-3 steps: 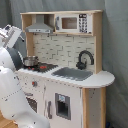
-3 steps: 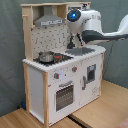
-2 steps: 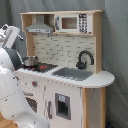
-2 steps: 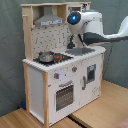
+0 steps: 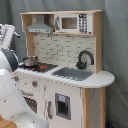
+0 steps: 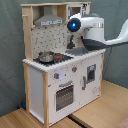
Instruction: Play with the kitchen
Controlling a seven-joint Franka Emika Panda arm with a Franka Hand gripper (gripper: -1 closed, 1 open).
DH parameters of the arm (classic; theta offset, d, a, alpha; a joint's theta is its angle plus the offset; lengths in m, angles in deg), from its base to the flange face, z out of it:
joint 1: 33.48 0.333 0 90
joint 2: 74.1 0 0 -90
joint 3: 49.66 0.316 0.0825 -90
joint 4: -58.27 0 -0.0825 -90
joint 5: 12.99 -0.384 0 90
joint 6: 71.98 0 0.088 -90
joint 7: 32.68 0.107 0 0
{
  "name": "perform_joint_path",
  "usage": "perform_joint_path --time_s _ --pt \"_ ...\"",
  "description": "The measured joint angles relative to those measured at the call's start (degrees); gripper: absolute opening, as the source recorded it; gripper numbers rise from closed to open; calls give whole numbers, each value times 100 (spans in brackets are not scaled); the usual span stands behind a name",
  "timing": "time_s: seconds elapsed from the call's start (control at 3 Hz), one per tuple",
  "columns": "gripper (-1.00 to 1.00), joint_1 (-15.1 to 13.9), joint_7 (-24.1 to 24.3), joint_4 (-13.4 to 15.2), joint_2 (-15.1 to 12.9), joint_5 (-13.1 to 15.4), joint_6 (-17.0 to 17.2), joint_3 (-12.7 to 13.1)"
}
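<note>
The arm (image 6: 92, 30) is raised in front of the kitchen (image 6: 55, 70); oven door closed, nothing handled yet, I'd say; jaws hidden, cannot tell.

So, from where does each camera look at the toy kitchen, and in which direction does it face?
First exterior view: stands off the kitchen's sink end, facing its front at an angle; the white arm fills the first exterior view's lower left.
Second exterior view: stands off the stove end, facing the oven door; the arm's joint with a blue light enters from the second exterior view's right.
Both show the pot and the sink.
</note>
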Motion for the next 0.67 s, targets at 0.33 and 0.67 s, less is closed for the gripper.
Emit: perform_joint_path --time_s 0.33,0.67 --pt "100 48 -59 0 188 488 220 49" --pt "100 37 -275 0 399 997 225 52"
